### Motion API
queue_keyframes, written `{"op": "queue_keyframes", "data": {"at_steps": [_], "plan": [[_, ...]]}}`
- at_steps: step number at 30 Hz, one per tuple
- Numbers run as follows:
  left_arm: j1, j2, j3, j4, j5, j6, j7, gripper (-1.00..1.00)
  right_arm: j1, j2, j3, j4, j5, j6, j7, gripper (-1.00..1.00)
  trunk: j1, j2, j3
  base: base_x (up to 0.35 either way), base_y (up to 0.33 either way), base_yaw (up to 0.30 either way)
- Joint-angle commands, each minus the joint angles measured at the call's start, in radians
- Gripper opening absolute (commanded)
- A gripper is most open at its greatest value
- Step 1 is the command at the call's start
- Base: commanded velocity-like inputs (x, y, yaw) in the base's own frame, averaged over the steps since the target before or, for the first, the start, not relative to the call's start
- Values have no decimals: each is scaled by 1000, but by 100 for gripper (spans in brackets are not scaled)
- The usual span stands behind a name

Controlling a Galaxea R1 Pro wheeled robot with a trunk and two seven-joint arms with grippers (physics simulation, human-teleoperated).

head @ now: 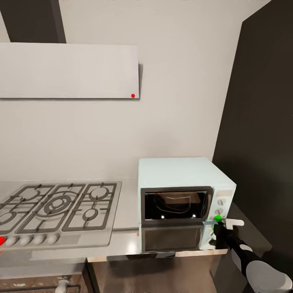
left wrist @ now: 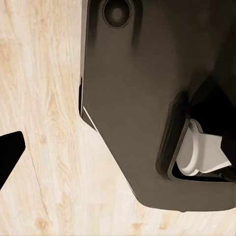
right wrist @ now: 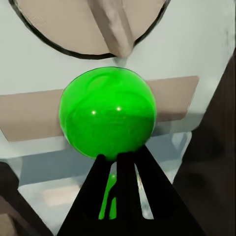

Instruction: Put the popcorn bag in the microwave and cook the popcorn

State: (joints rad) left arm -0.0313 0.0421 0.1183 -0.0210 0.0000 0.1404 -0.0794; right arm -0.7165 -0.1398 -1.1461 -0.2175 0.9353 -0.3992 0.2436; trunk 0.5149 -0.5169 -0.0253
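Head view gives you one microwave, pale mint-blue, standing on the countertop at its right end, with a tall dark panel just to its right. Through the dark glass door you can make out a tan-brown shape that looks like the popcorn bag, though the glass and reflections blur it; you cannot tell any popcorn apart from it. On the microwave's side panel you can count two pale round knobs and one green dot below them. Your right gripper is right at that green dot; in the right wrist view its two dark fingers lie pressed together with only slim gaps, their tips touching the lower edge of the green dot, and one large knob sits beyond it. To the left of the microwave you have one grey gas hob with five burners under black grates and a row of pale knobs along its front. Above it hangs one flat grey hood with a small red dot at its lower right corner. Left wrist view shows you pale wooden floor and part of the robot's dark body; one dark finger edges in, and you cannot tell whether that claw is spread or closed
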Motion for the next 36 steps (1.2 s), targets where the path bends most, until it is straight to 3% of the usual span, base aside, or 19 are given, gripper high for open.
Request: {"op": "queue_keyframes", "data": {"at_steps": [1,16,17,27,36], "plan": [[0,0,7,-2,0,7,-3,100,-11,0,-9,-2,-7,-3,8,-100,0,-2,-2,-80,0,0],[-1,-1,7,-2,0,7,-3,100,-11,0,-8,-2,-7,-3,8,-100,0,-2,-2,-58,-2,0],[0,-1,7,-2,0,7,-3,100,-11,0,-8,-2,-7,-3,8,100,0,-2,-2,0,0,0],[0,-1,7,-2,0,7,-3,100,-11,0,-7,-2,-7,-3,8,100,0,-2,-2,-21,0,0],[-1,-2,7,-2,0,7,-3,100,-11,0,-6,-2,-7,-4,8,100,0,-2,-2,-302,1,0]]}}
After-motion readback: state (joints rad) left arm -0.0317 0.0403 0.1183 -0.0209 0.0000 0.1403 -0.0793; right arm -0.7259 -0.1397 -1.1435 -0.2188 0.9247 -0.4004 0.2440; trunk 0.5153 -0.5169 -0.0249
